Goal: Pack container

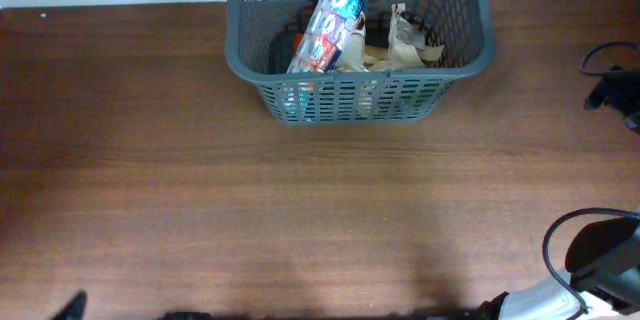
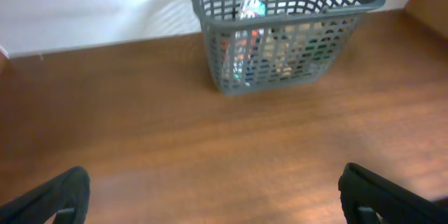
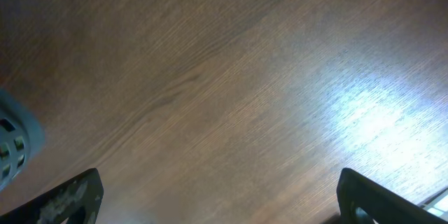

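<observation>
Two grippers show in your wrist views, the left gripper (image 2: 217,206) and the right gripper (image 3: 220,206), each with its fingers spread wide above the brown table (image 1: 180,190). Your basket (image 1: 350,100) sits at the top middle of the overhead view. Inside it a shiny packet (image 1: 328,25) leans next to some crumpled tan wrappers (image 1: 405,52).

Nothing here can be read: the bright packet (image 1: 325,28) standing in the container (image 1: 250,60) carries printing, but it is too blurred.
</observation>
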`<state>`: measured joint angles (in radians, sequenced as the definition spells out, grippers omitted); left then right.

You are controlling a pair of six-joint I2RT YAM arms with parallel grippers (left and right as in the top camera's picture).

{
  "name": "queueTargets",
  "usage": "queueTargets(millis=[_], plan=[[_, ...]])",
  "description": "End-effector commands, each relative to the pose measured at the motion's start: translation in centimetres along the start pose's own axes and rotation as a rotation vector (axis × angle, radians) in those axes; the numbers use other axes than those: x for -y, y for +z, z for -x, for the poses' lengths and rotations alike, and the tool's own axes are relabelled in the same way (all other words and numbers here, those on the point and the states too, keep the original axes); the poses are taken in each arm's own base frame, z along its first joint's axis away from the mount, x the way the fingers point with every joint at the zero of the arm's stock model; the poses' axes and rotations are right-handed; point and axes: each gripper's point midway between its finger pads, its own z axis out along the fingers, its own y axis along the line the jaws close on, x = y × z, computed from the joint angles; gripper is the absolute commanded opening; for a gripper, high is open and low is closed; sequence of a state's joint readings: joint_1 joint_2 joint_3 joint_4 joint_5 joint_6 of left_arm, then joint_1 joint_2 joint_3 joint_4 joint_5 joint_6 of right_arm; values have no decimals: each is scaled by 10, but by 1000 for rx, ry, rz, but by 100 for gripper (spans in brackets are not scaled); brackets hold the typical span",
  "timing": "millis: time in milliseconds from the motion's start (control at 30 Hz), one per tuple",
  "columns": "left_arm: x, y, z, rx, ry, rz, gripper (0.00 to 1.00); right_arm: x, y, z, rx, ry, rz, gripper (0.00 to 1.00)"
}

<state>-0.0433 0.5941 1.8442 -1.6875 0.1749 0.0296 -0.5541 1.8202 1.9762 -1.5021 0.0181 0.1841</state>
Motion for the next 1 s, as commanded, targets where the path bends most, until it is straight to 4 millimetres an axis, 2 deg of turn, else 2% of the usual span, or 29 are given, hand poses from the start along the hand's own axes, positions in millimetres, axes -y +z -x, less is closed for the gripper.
queueTargets(millis=[0,200,300,433,533,633,700,767,967], plan=[[0,-11,-33,36,-102,19,99,1,-4,0,12,12,0,99],[2,-12,-65,47,-131,18,99,1,-4,0,12,12,0,99],[1,-4,-72,14,-179,17,99,1,-4,0,12,12,0,99],[11,4,-76,-23,-185,-50,99,1,-4,0,12,12,0,99],[10,6,-74,-18,-176,-47,99,1,-4,0,12,12,0,99],[6,15,-50,73,-65,-38,99,1,-4,0,12,12,0,99],[3,28,-38,109,58,-32,99,1,-4,0,12,12,0,99],[-1,49,-34,109,148,-27,99,1,-4,0,12,12,0,99],[-12,117,-56,21,145,-39,99,1,-4,0,12,12,0,99]])
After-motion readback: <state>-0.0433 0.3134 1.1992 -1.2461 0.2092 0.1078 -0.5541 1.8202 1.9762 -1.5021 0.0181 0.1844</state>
